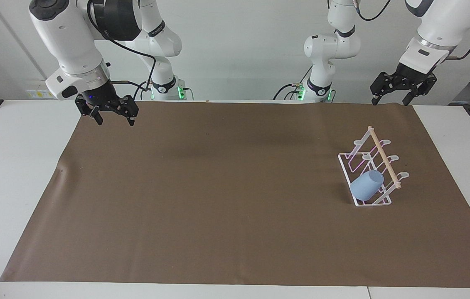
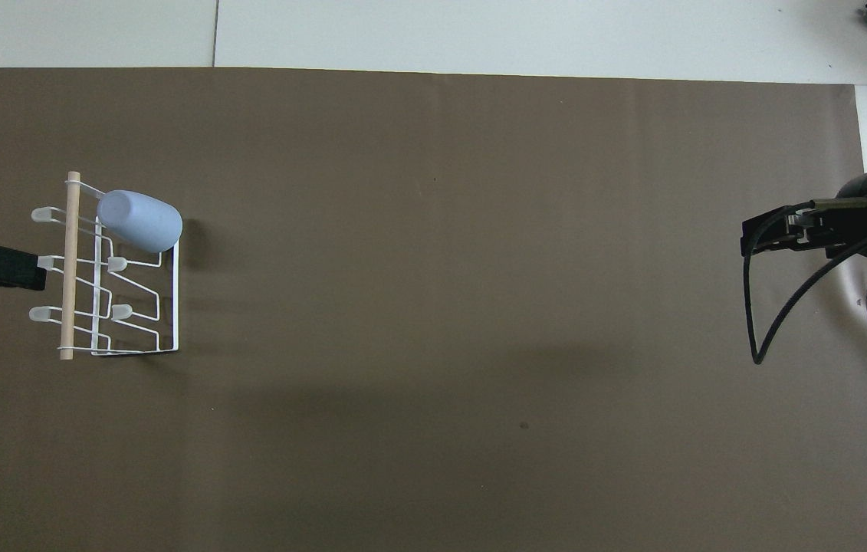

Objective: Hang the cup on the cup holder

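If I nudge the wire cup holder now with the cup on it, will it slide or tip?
The cup holder is thin white wire with a slim dowel, so it probably weighs little and would likely slide on the brown mat. The cup sits tilted over one prong at the rack's end farthest from the robots, so a push there might rock it. Both grippers hang clear.

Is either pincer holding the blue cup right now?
No, the cup sits tilted on a prong of the cup holder, while the left pincer and right pincer hang open, empty.
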Motion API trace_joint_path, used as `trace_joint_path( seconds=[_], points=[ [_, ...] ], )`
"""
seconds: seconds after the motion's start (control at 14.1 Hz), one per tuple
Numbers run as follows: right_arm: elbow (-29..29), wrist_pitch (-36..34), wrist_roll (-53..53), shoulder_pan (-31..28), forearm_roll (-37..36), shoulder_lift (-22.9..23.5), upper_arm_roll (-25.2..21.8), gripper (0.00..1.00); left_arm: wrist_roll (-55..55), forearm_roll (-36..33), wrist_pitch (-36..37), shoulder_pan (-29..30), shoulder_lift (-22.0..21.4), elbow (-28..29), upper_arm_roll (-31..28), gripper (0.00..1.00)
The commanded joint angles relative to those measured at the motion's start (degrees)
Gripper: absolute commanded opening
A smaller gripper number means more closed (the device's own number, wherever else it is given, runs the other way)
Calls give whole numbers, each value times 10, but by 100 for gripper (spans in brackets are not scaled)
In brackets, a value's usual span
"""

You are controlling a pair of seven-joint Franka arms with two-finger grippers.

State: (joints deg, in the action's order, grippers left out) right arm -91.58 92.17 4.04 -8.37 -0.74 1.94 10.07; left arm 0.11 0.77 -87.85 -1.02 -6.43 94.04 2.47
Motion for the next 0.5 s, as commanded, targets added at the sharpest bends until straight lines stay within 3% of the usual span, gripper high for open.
trace_joint_path(
  seconds=[0.0, 0.42],
  points=[
    [-9, 3, 9, -4, 0, -6, 4, 100, 10, 9, -21, 1, -24, 31, 0, 100],
    [-9, 3, 9, -4, 0, -6, 4, 100, 9, 9, -14, 1, -24, 31, 0, 100]
  ],
)
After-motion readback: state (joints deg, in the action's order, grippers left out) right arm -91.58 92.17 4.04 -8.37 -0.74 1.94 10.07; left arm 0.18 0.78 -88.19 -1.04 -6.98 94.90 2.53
